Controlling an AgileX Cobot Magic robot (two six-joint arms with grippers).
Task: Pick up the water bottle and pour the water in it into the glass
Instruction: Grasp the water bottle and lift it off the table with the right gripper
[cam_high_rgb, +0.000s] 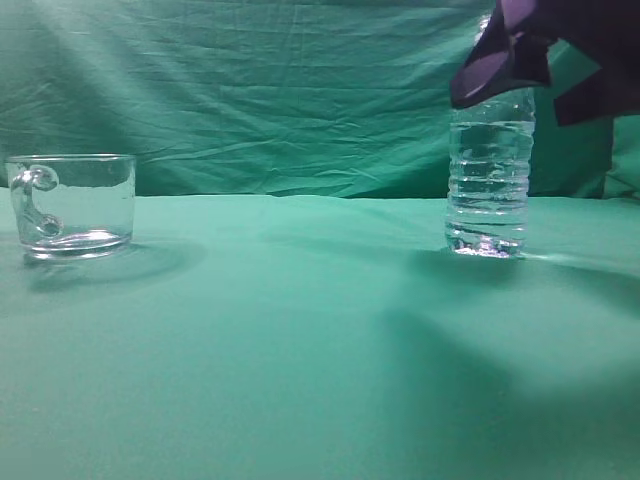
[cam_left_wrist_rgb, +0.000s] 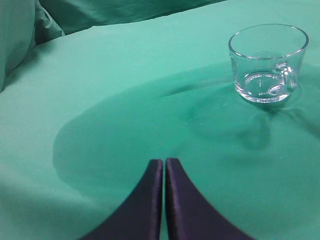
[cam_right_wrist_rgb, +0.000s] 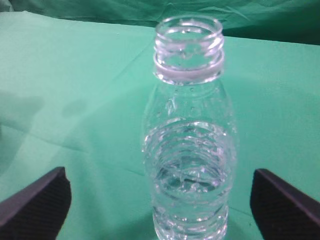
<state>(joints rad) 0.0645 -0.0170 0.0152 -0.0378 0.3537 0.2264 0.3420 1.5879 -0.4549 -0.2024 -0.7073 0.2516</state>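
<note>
The water bottle (cam_high_rgb: 489, 180) stands upright at the right of the green cloth, clear and ribbed, uncapped, with water (cam_high_rgb: 488, 205) filling most of it. My right gripper (cam_high_rgb: 520, 55) hangs over its top and hides the neck. In the right wrist view the bottle (cam_right_wrist_rgb: 189, 150) stands between my wide-open fingers (cam_right_wrist_rgb: 160, 200), untouched. The glass (cam_high_rgb: 70, 205) stands empty at the far left, handle to the left. In the left wrist view the glass (cam_left_wrist_rgb: 267, 62) is at the upper right, well ahead of my shut, empty left gripper (cam_left_wrist_rgb: 164, 162).
A green cloth (cam_high_rgb: 300, 340) covers the table and rises as a wrinkled backdrop (cam_high_rgb: 280, 90) behind. A wide stretch of cloth lies between the glass and the bottle.
</note>
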